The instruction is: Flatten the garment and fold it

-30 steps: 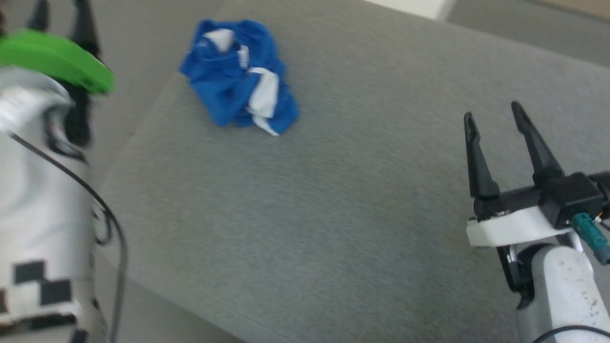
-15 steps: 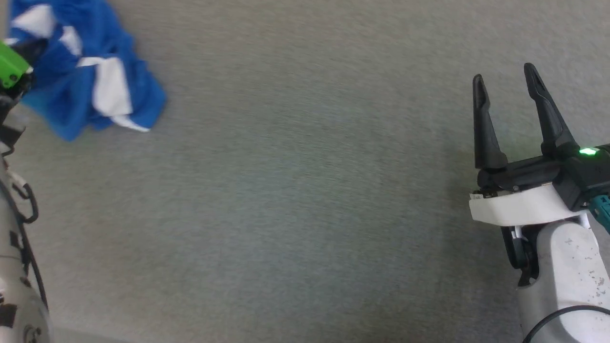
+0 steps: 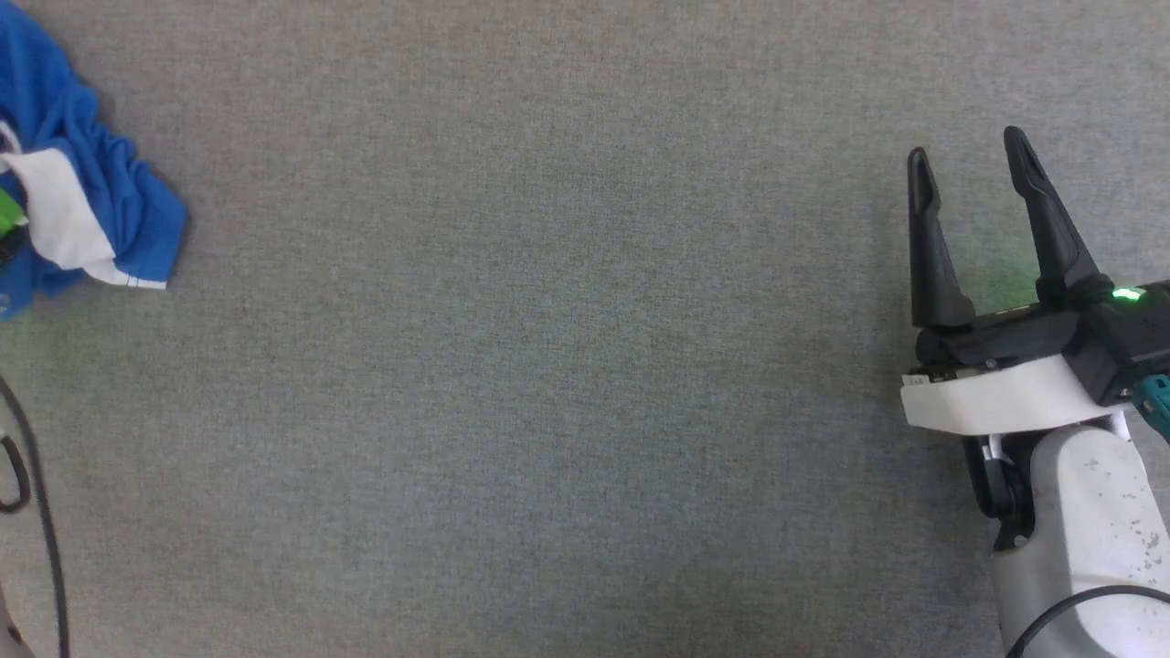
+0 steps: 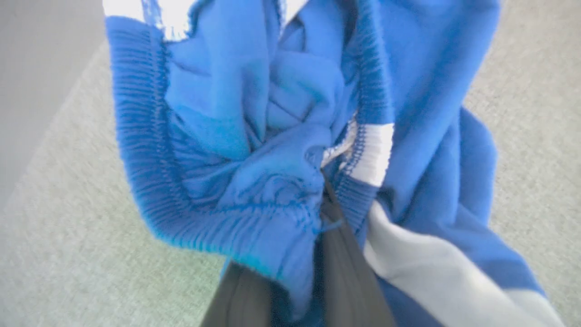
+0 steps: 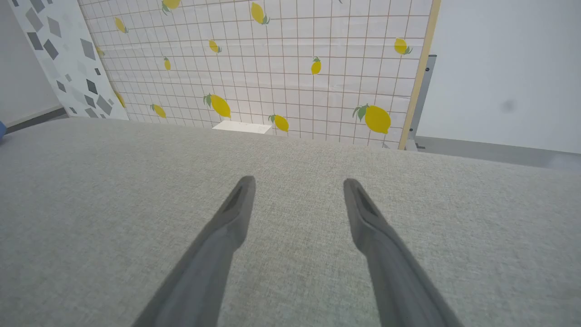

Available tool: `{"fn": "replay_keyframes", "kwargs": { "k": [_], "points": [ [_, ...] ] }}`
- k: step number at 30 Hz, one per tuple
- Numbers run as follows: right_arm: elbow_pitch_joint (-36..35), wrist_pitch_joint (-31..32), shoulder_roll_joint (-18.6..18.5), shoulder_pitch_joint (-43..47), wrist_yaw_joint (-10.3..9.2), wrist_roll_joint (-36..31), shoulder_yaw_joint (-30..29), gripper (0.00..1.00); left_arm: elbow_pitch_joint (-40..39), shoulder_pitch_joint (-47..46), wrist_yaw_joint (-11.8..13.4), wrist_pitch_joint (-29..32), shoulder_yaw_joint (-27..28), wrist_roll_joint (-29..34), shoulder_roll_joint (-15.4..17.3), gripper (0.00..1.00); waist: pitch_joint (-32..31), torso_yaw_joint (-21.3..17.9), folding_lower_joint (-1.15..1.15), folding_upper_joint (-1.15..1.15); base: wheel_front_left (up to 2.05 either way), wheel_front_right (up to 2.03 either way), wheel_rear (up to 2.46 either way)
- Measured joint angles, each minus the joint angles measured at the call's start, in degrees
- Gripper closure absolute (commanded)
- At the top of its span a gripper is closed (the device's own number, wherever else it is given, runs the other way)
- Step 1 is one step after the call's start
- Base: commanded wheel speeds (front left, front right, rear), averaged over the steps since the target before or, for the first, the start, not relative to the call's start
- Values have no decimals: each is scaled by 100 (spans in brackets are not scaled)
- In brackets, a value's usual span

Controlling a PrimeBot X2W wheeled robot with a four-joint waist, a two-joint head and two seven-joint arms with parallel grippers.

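Work surface: a tabletop (image 3: 585, 384) covered in grey woven fabric, evenly lit, without hard shadows. Behind its far edge stands a backdrop panel (image 5: 272, 68) printed with a white tile grid and yellow lemons, bordered on one side by a pale wooden strip (image 5: 420, 72). Beside the strip is a plain white wall (image 5: 499, 68). On the other side is a white panel with grey geometric shapes (image 5: 59, 59). A small white block (image 5: 243, 127) lies at the far edge.

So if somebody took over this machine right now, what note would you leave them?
Left gripper: closed on the garment at its gathered waistband.
Right gripper: open, empty, over the grey surface, well to the garment's right.
Garment: a crumpled heap lying on that surface.
Done: the first grab only.
Left: spreading it flat, then folding.
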Motion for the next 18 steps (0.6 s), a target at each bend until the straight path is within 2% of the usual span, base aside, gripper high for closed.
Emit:
{"fn": "replay_keyframes", "kwargs": {
  "k": [7,10,14,18],
  "points": [
    [110,-13,0,215,0,134,-90,0,-489,-14,-393,-2654,-369,1038,189,100,-510,5,0,0,0,0,0],
    [174,-13,0,403,0,237,-160,0,-469,-260,-546,-3486,-525,1234,208,100,-805,21,0,0,0,0,0],
    [238,-13,1,645,0,347,-230,0,-417,-643,-799,-4272,-902,1463,135,100,-1237,32,-1,0,0,0,0],
    [275,-13,-1,833,0,441,-270,0,-355,-940,-1044,-4745,-1258,1593,-124,100,-1652,24,-1,0,0,0,0]
  ]
}}
